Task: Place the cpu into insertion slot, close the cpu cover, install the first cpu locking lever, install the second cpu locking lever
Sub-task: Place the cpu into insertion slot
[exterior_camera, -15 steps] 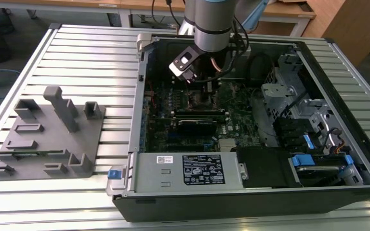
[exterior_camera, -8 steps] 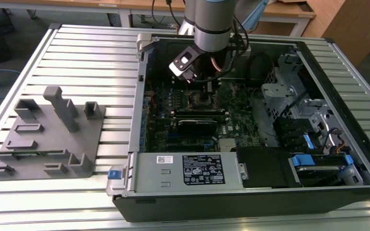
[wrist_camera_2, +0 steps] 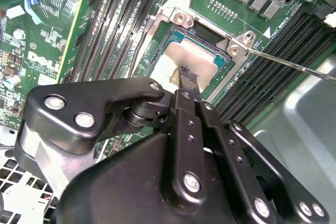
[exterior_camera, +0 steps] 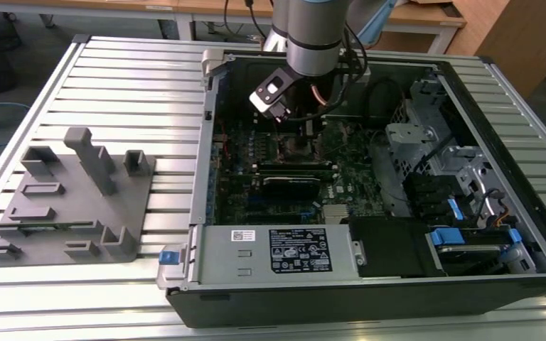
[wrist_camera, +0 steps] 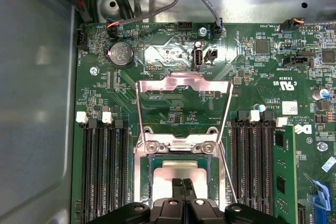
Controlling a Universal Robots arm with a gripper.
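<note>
Slatted metal table (exterior_camera: 111, 78) carries an open pc case (exterior_camera: 500, 128) w/ a green board (wrist_camera: 252, 77) inside. On this board sits the insertion slot (wrist_camera_2: 205, 33), and I give all places from it. The cpu (wrist_camera: 181, 167) lies flat inside the slot, silver top up. The claw (wrist_camera: 182, 183) stands right over the slot. Its two fingers (wrist_camera_2: 185, 108) are pressed together w/ nothing between them, tips approx. at the middle of the cpu top; touching or just above, I cannot tell. The cpu cover (wrist_camera: 184, 80) is open, swung back from the slot. A thin wire lever (wrist_camera_2: 283, 64) sticks out from one slot corner. Long black memory slots (wrist_camera: 100, 171) run on both sides of the slot. A grey holder (exterior_camera: 65, 199) lies well apart from the slot, outside the case.
</note>
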